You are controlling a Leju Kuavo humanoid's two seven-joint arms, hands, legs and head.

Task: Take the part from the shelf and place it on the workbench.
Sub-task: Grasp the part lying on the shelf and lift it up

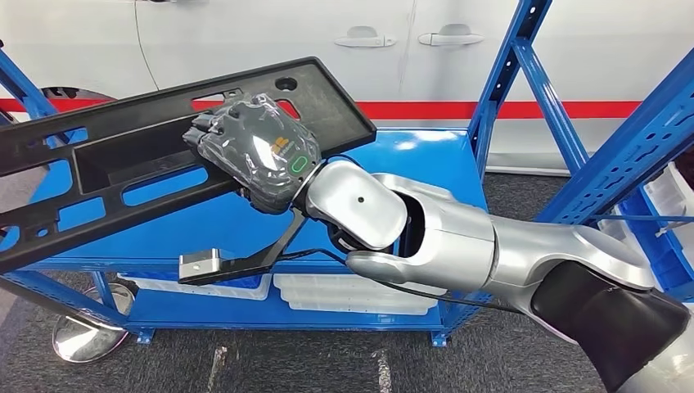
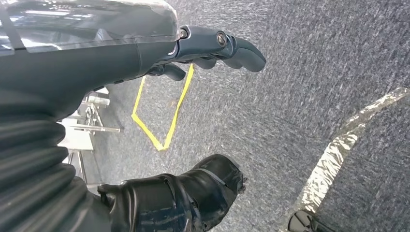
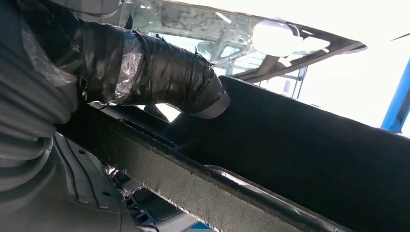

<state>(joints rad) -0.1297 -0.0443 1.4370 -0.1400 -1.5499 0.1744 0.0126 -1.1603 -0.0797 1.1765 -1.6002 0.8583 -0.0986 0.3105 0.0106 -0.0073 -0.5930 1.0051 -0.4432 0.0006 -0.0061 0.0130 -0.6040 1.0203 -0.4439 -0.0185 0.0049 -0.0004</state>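
Leverage is worrying me: my right hand (image 1: 250, 151) is grasping the long black part (image 1: 123, 155) near one end, tilted above the blue shelf (image 1: 425, 155), so it is risking twisting loose or clipping an upright, while my left hand (image 2: 212, 46) is hanging unclenched

Silver right arm (image 1: 458, 237), black cable, plastic-wrapped grey right hand (image 1: 254, 151).
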